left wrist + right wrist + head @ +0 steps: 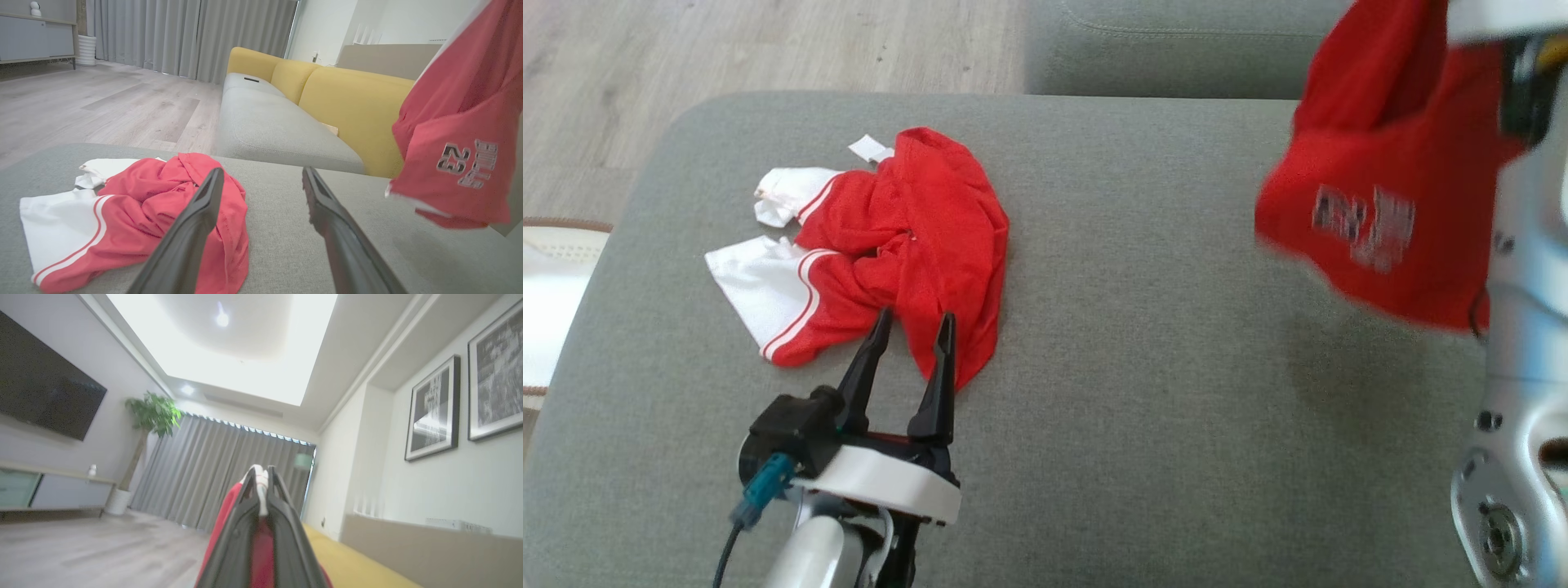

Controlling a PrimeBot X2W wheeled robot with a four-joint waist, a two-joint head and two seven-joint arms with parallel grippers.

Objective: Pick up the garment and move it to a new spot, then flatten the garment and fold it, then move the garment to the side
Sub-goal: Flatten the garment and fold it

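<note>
– While the grey cushion (1143, 343) takes up most of the head view, the task piece is off it. The red garment (1380, 163) hangs in the air at upper right, beside the right arm (1523, 343). Its outline is blurred.
– Held by what?
– By the right gripper (260, 471). Its wrist view shows both fingers pressed together on a white hem (261, 494), with red cloth draping below. It's a thin pinch, edge only.
– And the second red-and-white piece (890, 245)?
– Crumpled on the cushion's left part, not held. At its near edge the left gripper (916, 317) hovers, fingers spread wide, nothing between them.
– Handling?
– Light, limp sports knit, by the look. It has no stiffness, so it sags under its own weight and will bunch wherever it lands. Probably slick enough that a hem-only pinch slips if swung hard.
– Where to grab for flattening?
– Hems and corners. One hem point sits in the right claw. The left should take the far end of the same white-trimmed edge. Pulling the two apart should land the cloth spread on the bare middle of the cushion. A mid-panel grab just makes a bundle.
– Risk?
– Dropping it onto the crumpled piece. Both are red and would tangle easily. The grey lettering (470, 163) on the lower part helps tell which face is up.
</note>
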